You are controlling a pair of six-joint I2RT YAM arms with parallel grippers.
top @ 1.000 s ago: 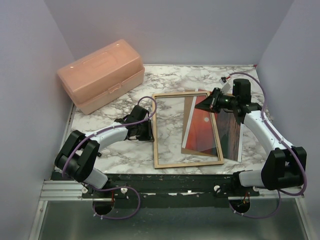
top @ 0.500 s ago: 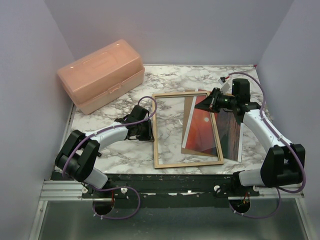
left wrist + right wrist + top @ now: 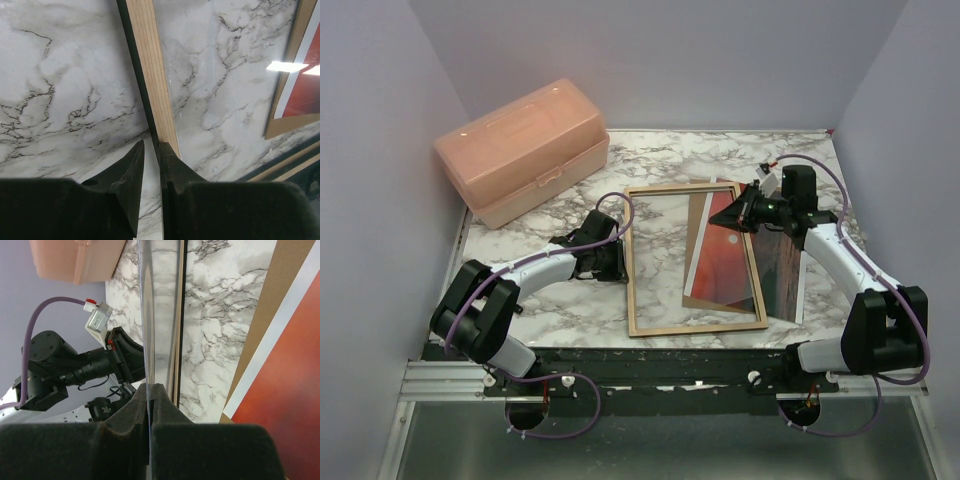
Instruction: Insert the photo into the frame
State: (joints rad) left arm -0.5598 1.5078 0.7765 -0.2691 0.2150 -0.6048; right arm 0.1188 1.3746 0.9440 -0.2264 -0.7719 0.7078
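**A:** Start on the left. Where is the frame (image 3: pixel 699 327) relative to that hand?

**B:** It lies flat on the marble table (image 3: pixel 560 310), tan back up. Its long axis runs near to far, with the near end swung slightly right. The left gripper (image 3: pixel 150 148) is at the middle of the frame's left rail, coming in from the left.

**A:** Is it gripping?

**B:** The fingers are a narrow slit apart. The right finger covers the tan wood, and the rail's dark outer edge runs into the slit. I cannot tell whether it pinches the rail.

**A:** And the photo (image 3: pixel 725 262)?

**B:** It is in the right half of the frame's opening, red side up. Its long axis is askew to the right rail, near to far. It is well apart from the left hand, and its far end lies just beside the right one.

**A:** What about the right hand?

**B:** The right gripper (image 3: pixel 149 390) is at the frame's far right corner. Its pads are pressed together on the edge of a thin clear pane (image 3: pixel 157 315), seen edge-on from the wrist.
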